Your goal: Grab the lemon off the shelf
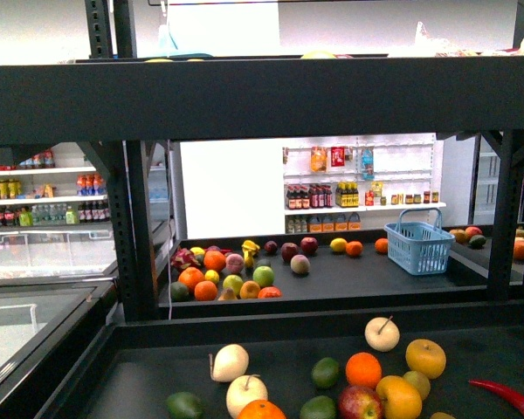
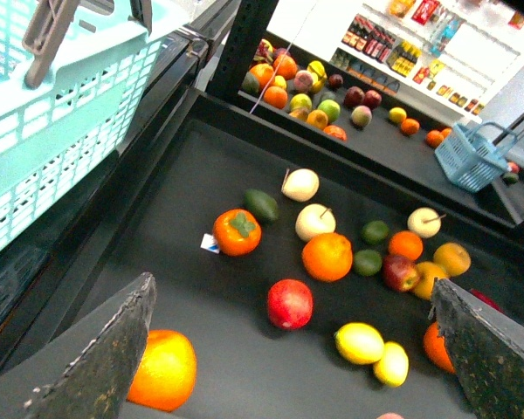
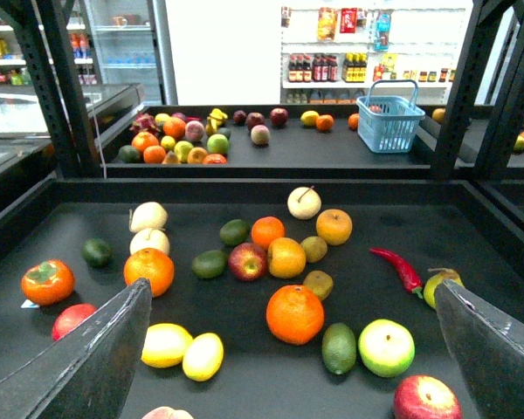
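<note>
A lemon (image 3: pixel 166 345) is seen lower left on the shelf (image 3: pixel 244 393). Left gripper (image 2: pixel 293 286) and right gripper (image 3: pixel 293 286) fingers (image 3: pixel 87 367) are spread wide.

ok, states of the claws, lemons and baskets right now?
left claw: open, empty
right claw: open, empty
lemons: two, lying on the shelf, touching each other, not gripped
blue basket: upright, handle up
pale basket: upright

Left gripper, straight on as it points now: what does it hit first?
Probably the round red fruit, centred ahead of the open left gripper; the plump yellow lemon lies off that line. Depth is unclear.
</note>
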Controlling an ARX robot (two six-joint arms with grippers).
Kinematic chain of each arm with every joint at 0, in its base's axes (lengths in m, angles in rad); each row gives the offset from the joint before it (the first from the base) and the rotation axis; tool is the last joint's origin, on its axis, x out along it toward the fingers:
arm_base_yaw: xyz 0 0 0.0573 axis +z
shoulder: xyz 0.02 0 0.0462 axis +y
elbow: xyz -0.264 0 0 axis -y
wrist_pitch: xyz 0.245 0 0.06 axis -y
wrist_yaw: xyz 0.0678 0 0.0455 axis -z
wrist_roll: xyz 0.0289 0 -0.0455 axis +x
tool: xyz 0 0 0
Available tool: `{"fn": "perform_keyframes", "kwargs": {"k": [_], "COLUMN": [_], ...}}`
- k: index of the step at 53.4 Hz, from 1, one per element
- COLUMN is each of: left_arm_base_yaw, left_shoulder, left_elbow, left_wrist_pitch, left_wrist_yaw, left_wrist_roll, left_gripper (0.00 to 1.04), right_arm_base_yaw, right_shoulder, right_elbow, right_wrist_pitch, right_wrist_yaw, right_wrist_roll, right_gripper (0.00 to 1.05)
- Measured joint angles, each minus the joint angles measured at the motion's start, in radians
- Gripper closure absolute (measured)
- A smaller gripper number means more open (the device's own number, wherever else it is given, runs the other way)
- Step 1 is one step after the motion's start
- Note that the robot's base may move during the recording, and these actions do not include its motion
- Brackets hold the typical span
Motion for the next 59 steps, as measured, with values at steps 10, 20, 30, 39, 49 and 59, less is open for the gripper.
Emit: {"fn": "perform_keyframes", "kwargs": {"k": [10,20,30,39,49,59], "left_arm_base_yaw": [0.341,0.440,0.451,0.455,0.476,0.486], "left_shoulder": [0.423,0.689,0.844,0.994,1.117,1.218], "left_elbow": [0.264,0.417,0.495,0.595,0.713,0.790], "left_wrist_pitch": [0.115,0.204,0.281,0.316,0.363,0.440], "left_wrist_yaw": [0.275,0.344,0.343,0.336,0.350,0.375], "left_wrist_roll": [-0.249,-0.451,-0.534,-0.582,-0.631,-0.706], "left_gripper": [0.08,0.08,0.08,0.08,0.08,0.08], "right_arm_base_yaw": [0.000,0.000,0.000,0.000,0.000,0.000], "right_shoulder": [0.000,0.000,0.000,0.000,0.000,0.000], "right_elbow": [0.000,0.000,0.000,0.000,0.000,0.000], "right_wrist_pitch": [0.000,0.000,0.000,0.000,0.000,0.000], "right_wrist_yaw": [0.000,0.000,0.000,0.000,0.000,0.000], "right_wrist_roll": [0.000,0.000,0.000,0.000,0.000,0.000], "right_gripper": [0.07,0.07,0.07,0.07,0.07,0.07]}}
